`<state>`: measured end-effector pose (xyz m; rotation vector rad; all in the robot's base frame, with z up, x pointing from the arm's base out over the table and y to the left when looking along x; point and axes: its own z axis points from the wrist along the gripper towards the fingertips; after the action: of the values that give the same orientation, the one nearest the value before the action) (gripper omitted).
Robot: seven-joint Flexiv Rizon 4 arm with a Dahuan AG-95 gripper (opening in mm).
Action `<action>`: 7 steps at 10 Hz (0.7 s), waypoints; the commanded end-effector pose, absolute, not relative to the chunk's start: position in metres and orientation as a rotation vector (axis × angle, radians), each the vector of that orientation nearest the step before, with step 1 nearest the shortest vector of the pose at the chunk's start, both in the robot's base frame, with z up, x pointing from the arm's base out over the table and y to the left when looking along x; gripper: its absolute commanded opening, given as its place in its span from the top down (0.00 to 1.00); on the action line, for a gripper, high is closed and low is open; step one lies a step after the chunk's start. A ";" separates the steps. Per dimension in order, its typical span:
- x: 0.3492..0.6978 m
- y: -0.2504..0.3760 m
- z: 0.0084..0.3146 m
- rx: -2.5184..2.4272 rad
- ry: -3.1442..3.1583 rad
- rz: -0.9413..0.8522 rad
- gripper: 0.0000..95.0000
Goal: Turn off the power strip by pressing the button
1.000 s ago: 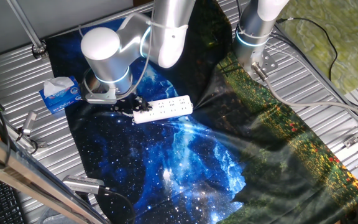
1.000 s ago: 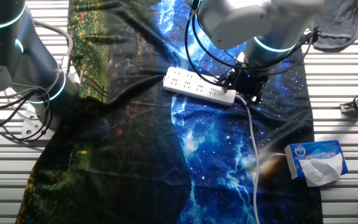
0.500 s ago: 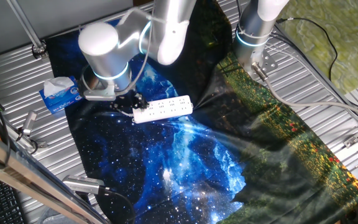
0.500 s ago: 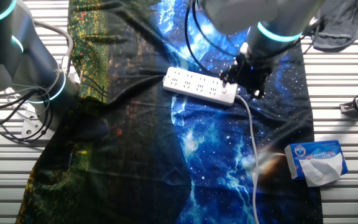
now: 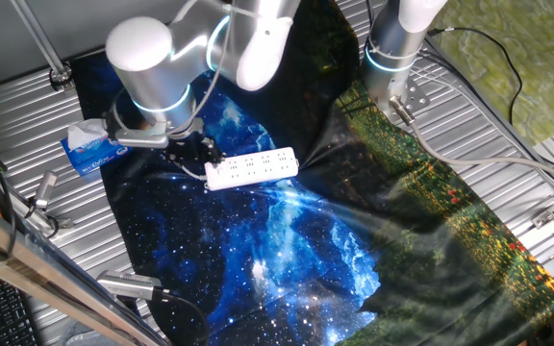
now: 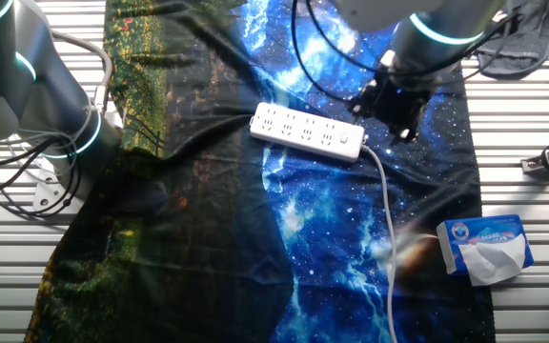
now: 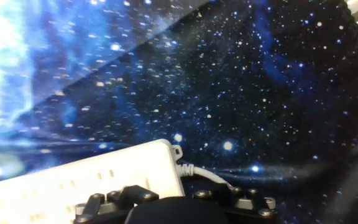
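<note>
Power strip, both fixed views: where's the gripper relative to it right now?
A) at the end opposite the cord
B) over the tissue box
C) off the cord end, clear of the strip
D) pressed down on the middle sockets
C: the gripper hangs just past the cord end of the power strip, with starry cloth visible between them; the other fixed view shows the same, gripper beside the strip's end.

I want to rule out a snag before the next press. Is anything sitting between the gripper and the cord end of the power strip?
Nothing visible does. The gripper hangs just off the cord end of the power strip; only starry cloth and the strip's own white cord lie there.
</note>
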<state>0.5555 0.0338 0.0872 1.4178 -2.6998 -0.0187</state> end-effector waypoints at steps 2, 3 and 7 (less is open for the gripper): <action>0.573 0.042 0.103 1.093 -2.841 0.058 1.00; 0.574 0.044 0.106 0.973 -2.885 0.062 1.00; 0.571 0.048 0.114 0.845 -2.911 0.068 1.00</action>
<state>0.5711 0.0460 0.1110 0.9050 -2.8995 0.0700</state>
